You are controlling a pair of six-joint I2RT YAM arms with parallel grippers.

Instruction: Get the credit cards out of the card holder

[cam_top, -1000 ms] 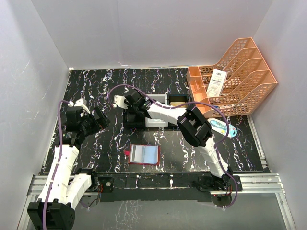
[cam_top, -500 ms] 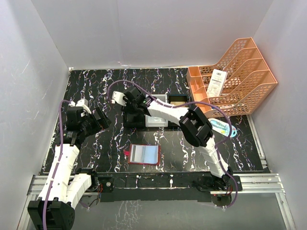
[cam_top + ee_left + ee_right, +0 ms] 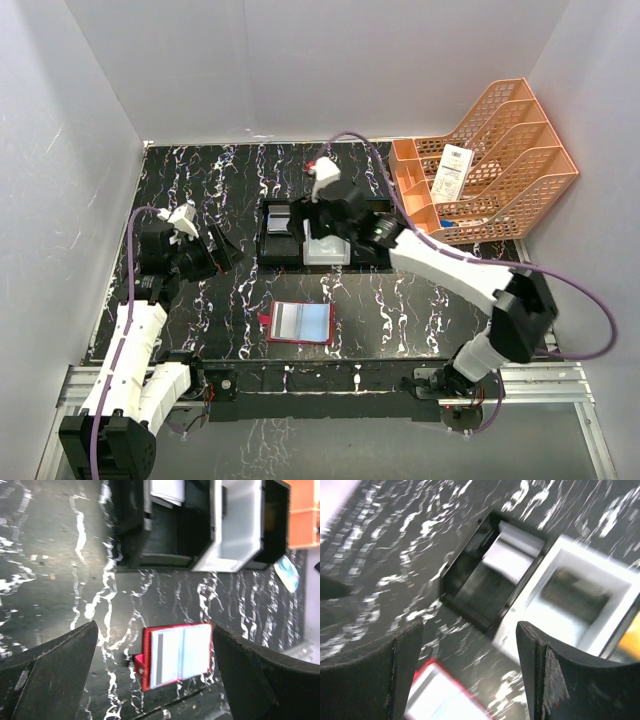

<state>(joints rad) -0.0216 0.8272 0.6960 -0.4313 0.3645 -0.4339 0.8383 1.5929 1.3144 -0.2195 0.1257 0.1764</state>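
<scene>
Right gripper point(image 3: 470, 627): fingers spread wide with nothing between them. It hangs above the tray, over the wall between the left and middle compartments.
Left gripper point(image 3: 154, 630): fingers spread wide and empty. It is raised at the left side of the table, well apart from the tray. In its wrist view the card holder shows between the 2 fingers, not touched.
Tray point(image 3: 325, 255): 3 compartments in a row, black on the left, white in the middle, black on the right. It sits mid-table, on the far side of the card holder.
Pale cards point(image 3: 512, 555): a few overlapping cards inside the left black compartment, at its far end.
Card holder point(image 3: 146, 647): dark red, lying open and flat near the table's near edge, between the 2 arm bases. Its snap tab sticks out to the left.
Credit cards point(image 3: 300, 320): 2 faces show in the open holder, a grey striped one on the left half and a light blue one on the right half.
File rack point(image 3: 500, 150): orange mesh, in the far right corner, with a white tag point(image 3: 455, 172) standing in a slot.
Table point(image 3: 200, 180): black with white veining.
</scene>
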